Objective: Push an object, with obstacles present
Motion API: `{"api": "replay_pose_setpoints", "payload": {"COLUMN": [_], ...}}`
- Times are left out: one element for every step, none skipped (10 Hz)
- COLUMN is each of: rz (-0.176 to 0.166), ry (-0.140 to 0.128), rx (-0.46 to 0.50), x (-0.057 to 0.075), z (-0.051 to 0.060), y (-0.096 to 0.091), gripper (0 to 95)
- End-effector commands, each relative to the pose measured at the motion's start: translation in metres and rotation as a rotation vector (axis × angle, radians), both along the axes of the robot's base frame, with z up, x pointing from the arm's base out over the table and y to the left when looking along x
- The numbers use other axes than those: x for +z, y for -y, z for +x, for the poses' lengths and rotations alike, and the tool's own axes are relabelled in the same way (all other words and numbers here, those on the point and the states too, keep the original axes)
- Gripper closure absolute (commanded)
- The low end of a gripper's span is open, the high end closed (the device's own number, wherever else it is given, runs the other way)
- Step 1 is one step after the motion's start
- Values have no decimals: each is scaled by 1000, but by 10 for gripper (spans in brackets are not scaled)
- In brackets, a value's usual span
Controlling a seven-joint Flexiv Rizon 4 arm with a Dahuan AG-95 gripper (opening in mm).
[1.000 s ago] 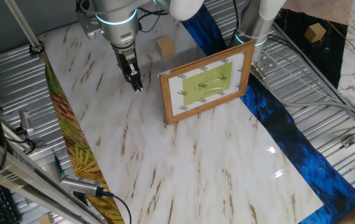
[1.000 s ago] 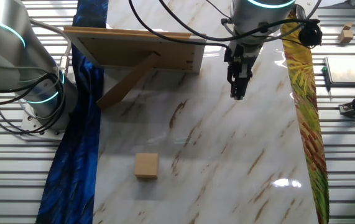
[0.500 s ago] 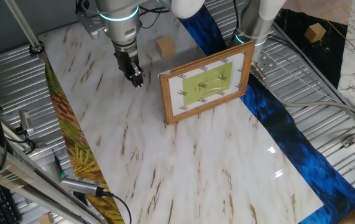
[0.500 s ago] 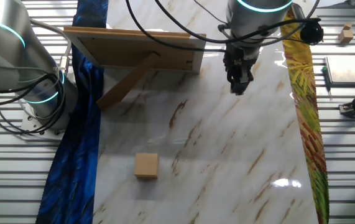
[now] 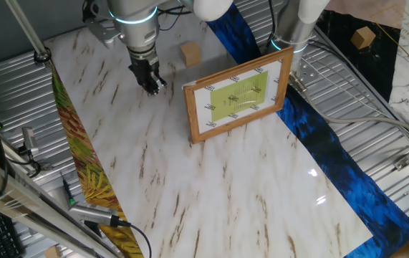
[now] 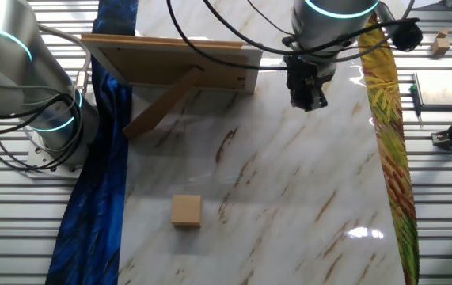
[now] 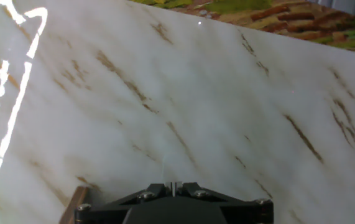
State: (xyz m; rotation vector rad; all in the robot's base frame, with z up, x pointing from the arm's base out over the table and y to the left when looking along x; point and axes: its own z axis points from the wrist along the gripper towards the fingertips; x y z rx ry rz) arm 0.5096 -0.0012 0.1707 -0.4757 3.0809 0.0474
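Observation:
A small wooden block lies on the marble table top at its far end; in the other fixed view the block is near the front. My gripper hangs just over the marble, left of the block and apart from it, its fingers closed with nothing between them. It also appears in the other fixed view, beside the frame's end. In the hand view the fingertips meet at the bottom edge over bare marble; the block is out of sight there.
A wooden picture frame stands upright on its prop right of the gripper. A blue cloth and a leaf-patterned strip border the marble. A second arm's base stands beside the table. Another block lies off the table.
The gripper has moved a short way towards the table's far end, away from the frame's near corner, still shut. The block and frame have not moved.

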Motion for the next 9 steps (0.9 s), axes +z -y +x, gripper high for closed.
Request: {"api": "replay_pose_setpoints", "payload": {"rz": [19, 34, 37, 35, 33, 35, 34, 32, 33], "ry": [-12, -16, -16, -16, -23, -23, -25, -26, -26], "rx": [49, 77, 104, 114, 135, 150, 161, 171, 164], "x": [-5, -10, -13, -13, -11, -8, -8, -8, -8], "z": [39, 56, 67, 68, 69, 67, 67, 67, 67], "y": [6, 13, 19, 23, 30, 39, 39, 39, 39], "gripper": [950, 950, 950, 950, 950, 950, 950, 950, 950]}}
